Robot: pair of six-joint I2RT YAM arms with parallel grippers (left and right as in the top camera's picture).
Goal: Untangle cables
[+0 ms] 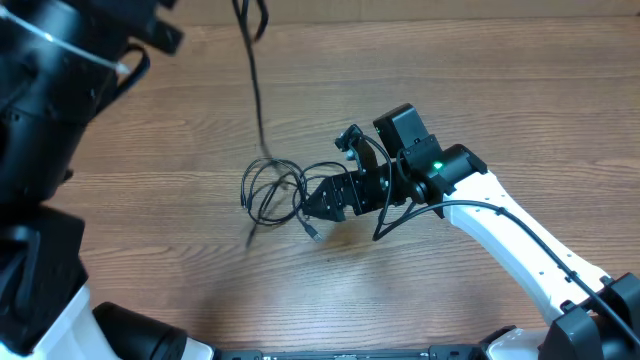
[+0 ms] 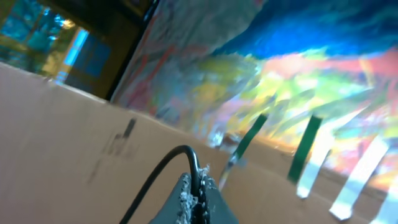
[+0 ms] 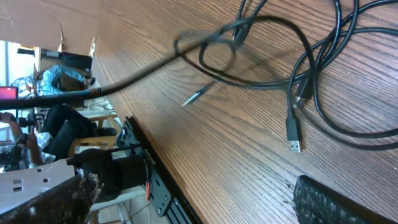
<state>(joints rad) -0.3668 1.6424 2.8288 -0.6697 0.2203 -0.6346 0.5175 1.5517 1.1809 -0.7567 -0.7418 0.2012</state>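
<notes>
The wooden desk (image 1: 450, 90) fills the overhead view and carries nothing but the task's own things; no box, tray or other container shows in any view, so nothing is held in one.

The left arm (image 1: 50, 100) bulks dark at the upper left, close under the overhead camera, which suggests it is raised well above the desk. The white right arm (image 1: 510, 225) reaches in from the lower right corner and lies low.

The left tool (image 2: 194, 190) is pinched narrow on one black strand (image 2: 155, 180), which curves out from between its fingers. Its camera looks up at a cardboard wall (image 2: 62, 137), not down at the desk. That fits a lift meant to draw this strand up and out of the knot.

The right tool (image 1: 318, 200) points left with its fingers spread wide and holds nothing. It hovers just beside the cables (image 1: 275, 190), probably placed to pin or pick a loop while the other arm pulls.

The cables lie near the middle of the desk as a few overlapping loops, not yet separated. The lifted strand rises from them toward the top edge of the overhead view.

Smallest is a silver-tipped plug (image 3: 293, 134), lying flat on the wood at the end of a loose cord on the near side of the loops.
</notes>
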